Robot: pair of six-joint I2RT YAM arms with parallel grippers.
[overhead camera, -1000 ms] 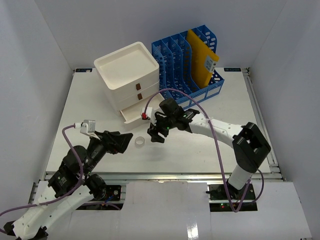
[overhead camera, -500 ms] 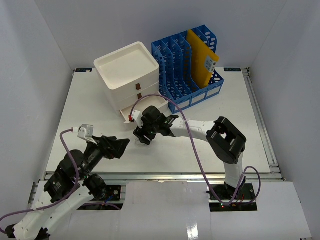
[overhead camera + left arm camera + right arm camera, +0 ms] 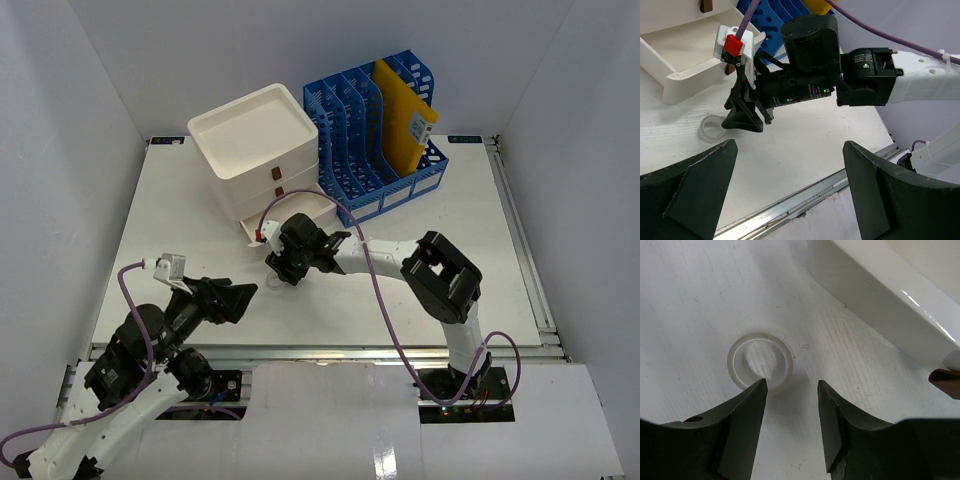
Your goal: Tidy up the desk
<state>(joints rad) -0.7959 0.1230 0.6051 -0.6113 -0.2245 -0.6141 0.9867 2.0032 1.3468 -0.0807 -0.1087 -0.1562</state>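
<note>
My right end effector (image 3: pixel 791 387) hung open just over the small translucent ring (image 3: pixel 734 361), flat on the worktop (image 3: pixel 690 300) beside the drawer (image 3: pixel 875 290); judged light, stiff, slippery, best pinched across its rim.

White drawer box (image 3: pixel 258 140), lowest drawer open | blue file rack (image 3: pixel 372 155) just beside it, holding yellow folder (image 3: pixel 402 118) | clear ring (image 3: pixel 760 361) near its front.

The top camera looks down from high behind the near edge over the whole counter (image 3: pixel 170 220). The left wrist camera, near, faces the right claw (image 3: pixel 742 122) side-on. The right wrist camera looks down at a slant, very close. The 2 wrist views share the clear ring (image 3: pixel 760 362).
</note>
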